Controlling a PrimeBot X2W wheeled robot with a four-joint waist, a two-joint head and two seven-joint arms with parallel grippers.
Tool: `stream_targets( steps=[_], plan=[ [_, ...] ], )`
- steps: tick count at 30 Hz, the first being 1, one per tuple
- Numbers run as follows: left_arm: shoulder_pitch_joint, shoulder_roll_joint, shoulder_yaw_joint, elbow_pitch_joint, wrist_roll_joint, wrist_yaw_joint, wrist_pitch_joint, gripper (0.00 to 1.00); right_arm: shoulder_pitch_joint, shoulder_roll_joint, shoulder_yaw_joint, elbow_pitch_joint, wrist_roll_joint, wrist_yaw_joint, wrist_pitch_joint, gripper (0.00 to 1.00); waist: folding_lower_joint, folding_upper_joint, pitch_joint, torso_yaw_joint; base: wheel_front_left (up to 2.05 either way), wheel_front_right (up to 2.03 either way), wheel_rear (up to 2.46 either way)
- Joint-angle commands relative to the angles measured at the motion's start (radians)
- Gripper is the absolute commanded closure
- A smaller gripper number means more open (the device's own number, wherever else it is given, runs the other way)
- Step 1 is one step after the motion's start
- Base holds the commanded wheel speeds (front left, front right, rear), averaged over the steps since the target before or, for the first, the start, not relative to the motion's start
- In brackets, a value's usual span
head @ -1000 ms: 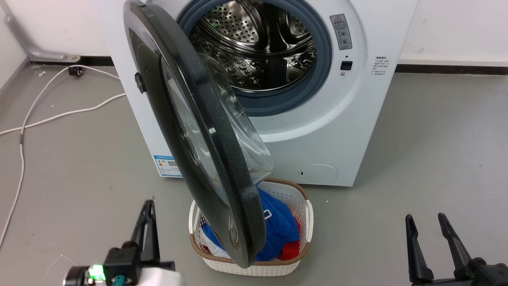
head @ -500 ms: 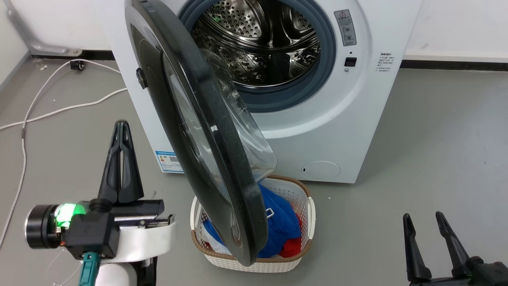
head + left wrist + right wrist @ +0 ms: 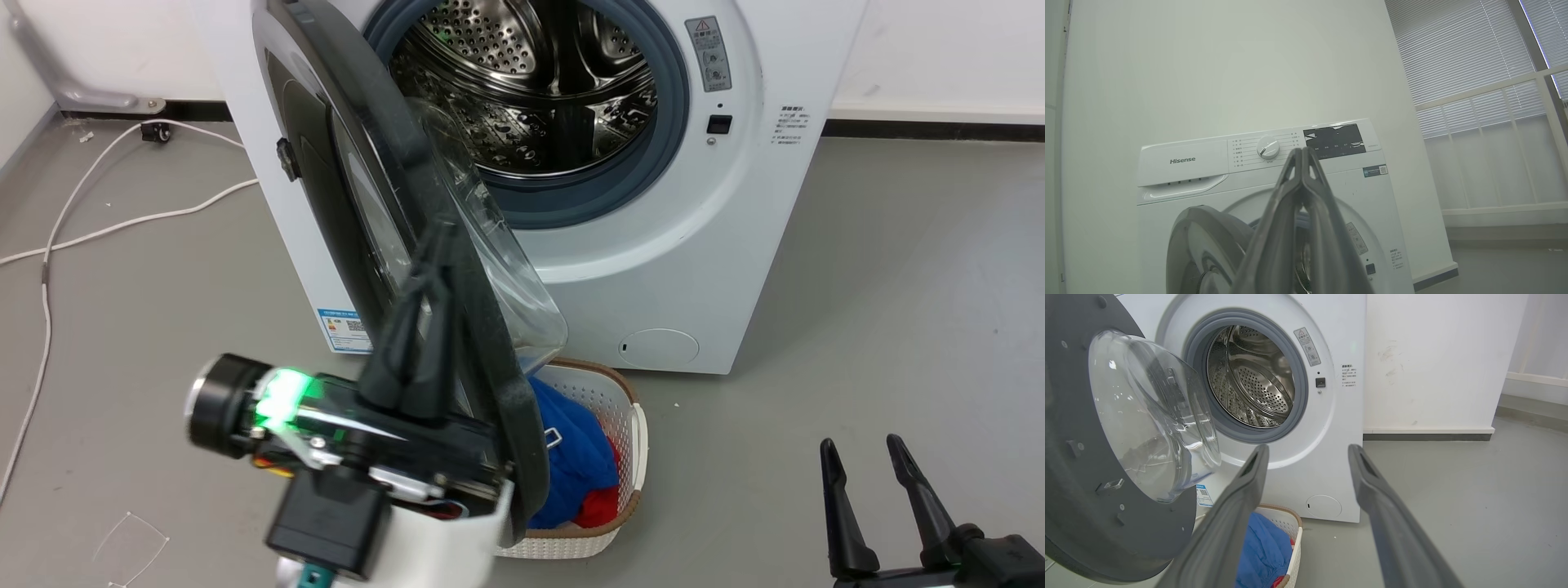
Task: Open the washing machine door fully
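Beyond left gripper [image 3: 439,237], 2 fingers [image 3: 393,343] pressed together on nothing, washing machine door [image 3: 314,155] stands half open; right gripper [image 3: 857,445] splayed, empty, well apart to its right.

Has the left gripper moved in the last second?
Yes. In the head view the left gripper has swung up and right, from left of the blue label to in front of the washing machine door.

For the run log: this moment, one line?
washing machine door partly open | left pincer shut, at door rim, contact unclear | right pincer open | basket beneath door
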Motion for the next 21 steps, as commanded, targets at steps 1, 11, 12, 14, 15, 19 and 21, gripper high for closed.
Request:
stream_targets(
  steps=[1, 11, 12, 14, 15, 19, 21],
  plan=[
    [-0.011, -0.005, -0.020, -0.001, 0.001, -0.004, -0.002, 1.00, -0.011, 0.003, 0.001, 0.002, -0.003, 0.000, -0.002, 0.00, 0.0000, 0.0000, 0.000, 0.000, 0.00, 0.00, 0.00],
    [-0.041, -0.020, -0.221, 0.051, -0.018, -0.027, -0.002, 1.00, -0.018, 0.003, 0.011, 0.010, -0.003, 0.000, -0.002, 0.00, 0.0000, 0.0000, 0.003, -0.005, 0.00, 0.00, 0.00],
    [-0.041, -0.021, -0.240, 0.057, -0.021, -0.028, -0.002, 1.00, -0.018, 0.003, 0.011, 0.011, -0.002, 0.000, -0.002, 0.00, 0.0000, 0.0000, 0.003, -0.006, 0.00, 0.00, 0.00],
    [-0.044, -0.022, -0.275, 0.069, -0.024, -0.036, -0.002, 1.00, -0.018, 0.003, 0.011, 0.013, 0.000, 0.000, -0.002, 0.00, 0.0000, 0.0000, 0.004, -0.006, 0.00, 0.00, 0.00],
    [-0.045, -0.023, -0.296, 0.075, -0.025, -0.038, -0.002, 1.00, -0.017, 0.003, 0.011, 0.014, 0.000, 0.000, -0.002, 0.00, 0.0000, 0.0000, 0.004, -0.006, 0.00, 0.00, 0.00],
    [-0.045, -0.025, -0.361, 0.099, -0.027, -0.050, -0.002, 1.00, -0.018, 0.003, 0.013, 0.018, -0.002, 0.000, -0.002, 0.00, 0.0000, 0.0000, 0.006, -0.006, 0.00, 0.00, 0.00],
    [-0.045, -0.025, -0.388, 0.112, -0.026, -0.054, -0.002, 1.00, -0.019, 0.003, 0.013, 0.019, -0.002, 0.000, -0.002, 0.00, 0.0000, 0.0000, 0.007, -0.006, 0.00, 0.00, 0.00]
  ],
)
